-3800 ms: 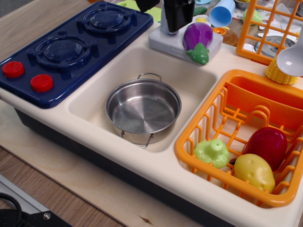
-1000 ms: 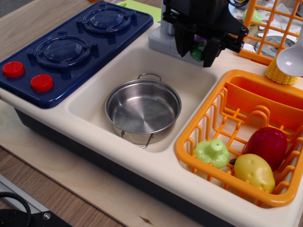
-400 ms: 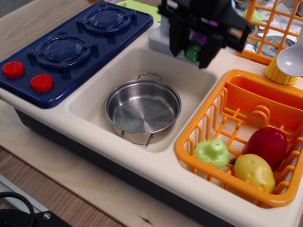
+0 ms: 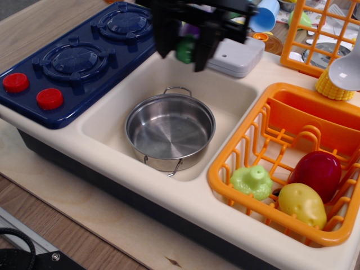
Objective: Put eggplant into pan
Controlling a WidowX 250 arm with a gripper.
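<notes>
The black gripper (image 4: 184,49) hangs over the back of the sink, shut on the eggplant (image 4: 185,47). Only the eggplant's green cap and a bit of purple show between the fingers. It is held in the air, above and behind the far rim of the pan (image 4: 170,131). The shiny steel pan with two wire loop handles sits empty in the cream sink basin (image 4: 107,121).
A blue toy stove (image 4: 84,56) with red knobs is left of the sink. A grey faucet base (image 4: 239,56) is behind it. An orange dish rack (image 4: 281,169) on the right holds a pale green toy, a dark red toy and a yellow potato.
The gripper has lifted the eggplant off the grey faucet base and carried it left, now over the sink's back edge near the pan.
</notes>
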